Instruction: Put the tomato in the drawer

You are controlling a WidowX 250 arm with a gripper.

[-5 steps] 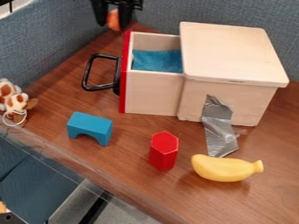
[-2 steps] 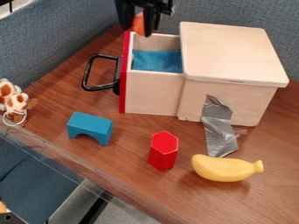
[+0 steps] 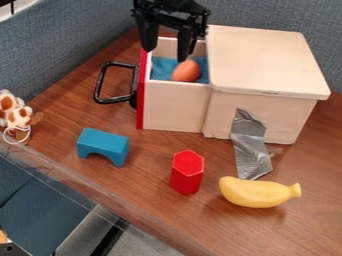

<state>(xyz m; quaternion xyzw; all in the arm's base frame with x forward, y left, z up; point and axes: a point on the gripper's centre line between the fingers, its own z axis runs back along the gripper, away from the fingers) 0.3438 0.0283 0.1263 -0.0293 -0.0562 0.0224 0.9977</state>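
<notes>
Black fingers (image 3: 148, 38) hang spread over the drawer (image 3: 174, 106), tomato (image 3: 186, 72) inside, arm (image 3: 175, 6) cropped above.

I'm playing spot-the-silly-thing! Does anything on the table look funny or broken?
The wrinkly silver tape looks odd: it runs from the side of the wooden box down onto the table, maybe to stop the box sliding. The drawer is open, but that suits putting the tomato inside. I see nothing spilled or broken.

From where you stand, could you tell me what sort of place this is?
Probably a robot test bench with toys, judging by the black gripper over the open drawer, the toy banana and the block.
</notes>
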